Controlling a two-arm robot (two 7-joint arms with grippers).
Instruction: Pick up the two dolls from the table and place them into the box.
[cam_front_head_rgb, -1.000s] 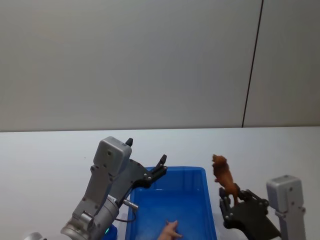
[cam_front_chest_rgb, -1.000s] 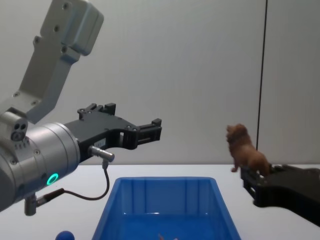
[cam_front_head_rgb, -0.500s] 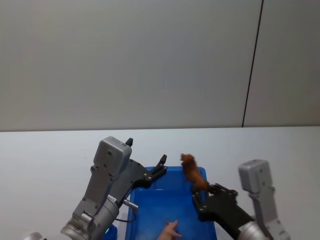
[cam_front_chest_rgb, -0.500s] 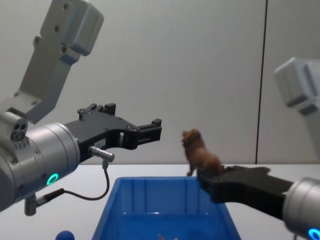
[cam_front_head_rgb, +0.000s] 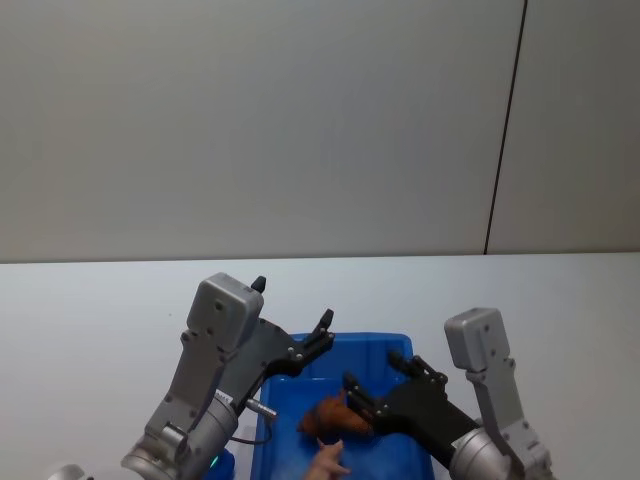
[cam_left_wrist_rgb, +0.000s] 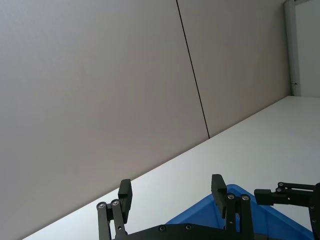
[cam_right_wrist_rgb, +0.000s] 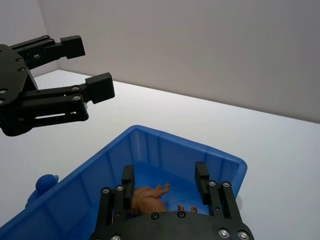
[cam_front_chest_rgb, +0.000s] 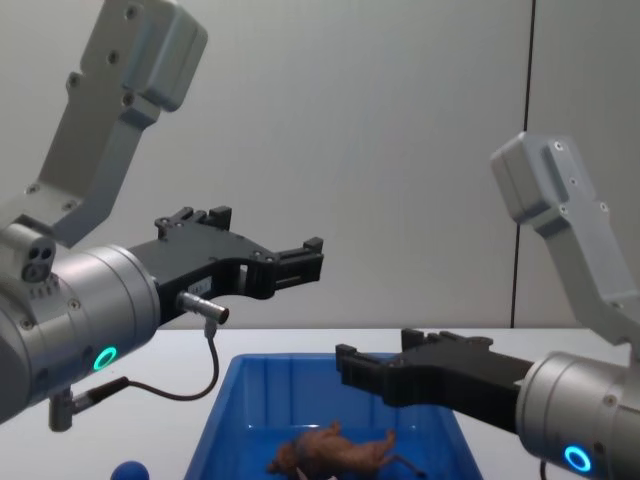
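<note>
The brown doll (cam_front_head_rgb: 330, 418) (cam_front_chest_rgb: 335, 452) lies on its side inside the blue box (cam_front_head_rgb: 392, 343) (cam_front_chest_rgb: 228, 402), free of any gripper. The pale pink doll (cam_front_head_rgb: 328, 463) lies just in front of it on the box floor. My right gripper (cam_front_head_rgb: 365, 393) (cam_front_chest_rgb: 350, 362) (cam_right_wrist_rgb: 165, 182) hangs open above the box with nothing between its fingers; below it the right wrist view shows a doll (cam_right_wrist_rgb: 147, 200) on the floor of the box (cam_right_wrist_rgb: 150, 145). My left gripper (cam_front_head_rgb: 322, 335) (cam_front_chest_rgb: 305, 258) (cam_left_wrist_rgb: 171, 187) stays open and raised over the box's far left corner.
The box stands on the white table (cam_front_head_rgb: 100, 310) close to my body. A small blue round object (cam_front_chest_rgb: 128, 470) (cam_right_wrist_rgb: 44, 182) sits on the table left of the box. A plain grey wall rises behind the table.
My right gripper swung left over the box holding the brown doll, lowered and opened. The doll has dropped into the box. The left arm has not moved.
</note>
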